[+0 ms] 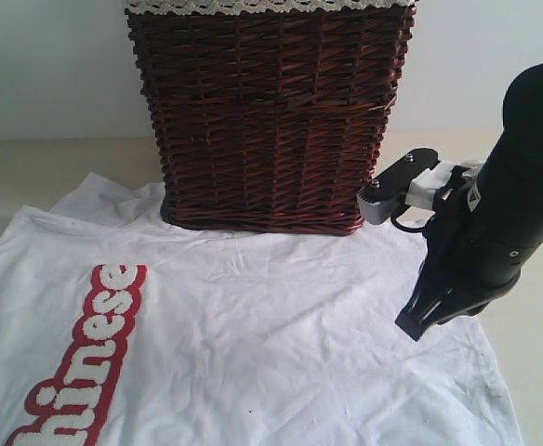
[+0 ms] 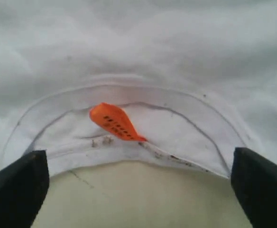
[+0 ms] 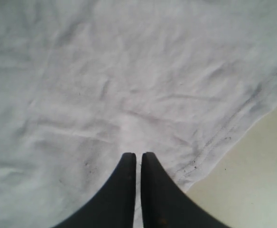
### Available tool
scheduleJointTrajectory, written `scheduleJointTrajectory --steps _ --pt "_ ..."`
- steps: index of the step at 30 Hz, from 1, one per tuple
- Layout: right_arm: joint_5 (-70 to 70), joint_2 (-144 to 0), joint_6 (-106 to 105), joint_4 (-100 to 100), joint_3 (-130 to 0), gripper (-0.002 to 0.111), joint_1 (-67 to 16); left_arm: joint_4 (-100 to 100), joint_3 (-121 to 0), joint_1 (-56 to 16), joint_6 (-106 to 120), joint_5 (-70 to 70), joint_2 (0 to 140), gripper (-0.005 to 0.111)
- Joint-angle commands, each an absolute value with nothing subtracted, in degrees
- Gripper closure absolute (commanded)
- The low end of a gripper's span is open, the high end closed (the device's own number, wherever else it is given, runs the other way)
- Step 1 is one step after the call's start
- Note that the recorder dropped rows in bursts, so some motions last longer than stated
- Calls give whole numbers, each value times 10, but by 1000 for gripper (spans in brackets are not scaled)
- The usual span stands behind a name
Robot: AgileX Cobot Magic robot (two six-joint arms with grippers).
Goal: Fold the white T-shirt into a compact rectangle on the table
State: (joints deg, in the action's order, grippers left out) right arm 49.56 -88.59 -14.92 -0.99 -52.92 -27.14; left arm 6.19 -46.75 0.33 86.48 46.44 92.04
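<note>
cloth lies flat and unfolded: the white t-shirt (image 1: 253, 316) is spread face up on the table (image 1: 30, 167), filling the exterior view from centre down to 6 o'clock, with its red-edged lettering (image 1: 81, 372) toward 7 o'clock and its far edge meeting the foot of the wicker basket (image 1: 271, 121) at 12 o'clock. no fold shows, so by the look of it you are at the first step, taking hold for the opening fold. your left gripper (image 2: 138, 159) has its jaws spread wide, straddling the collar (image 2: 186, 137) and its orange tag (image 2: 115, 122), gripping nothing. your right gripper (image 1: 418, 323), at 4 o'clock, has its jaws pressed together with no cloth visibly between them, tips poised over the shirt just inside the hem (image 3: 224, 137). next you likely need to part the right jaws, lower onto that edge, and close both grippers on cloth before lifting together.
</note>
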Motion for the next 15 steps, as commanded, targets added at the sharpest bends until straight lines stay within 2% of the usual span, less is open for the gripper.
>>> scheduleJointTrajectory --steps 1,5,15 --pt "497 -886 -153 -21 -535 101 -270 37 -468 45 915 465 948 2" --pt "492 -886 -153 -21 -535 101 -270 8 -468 82 958 463 956 2" --pt "494 -886 -153 -21 -535 101 -270 -11 -465 80 995 431 990 2"
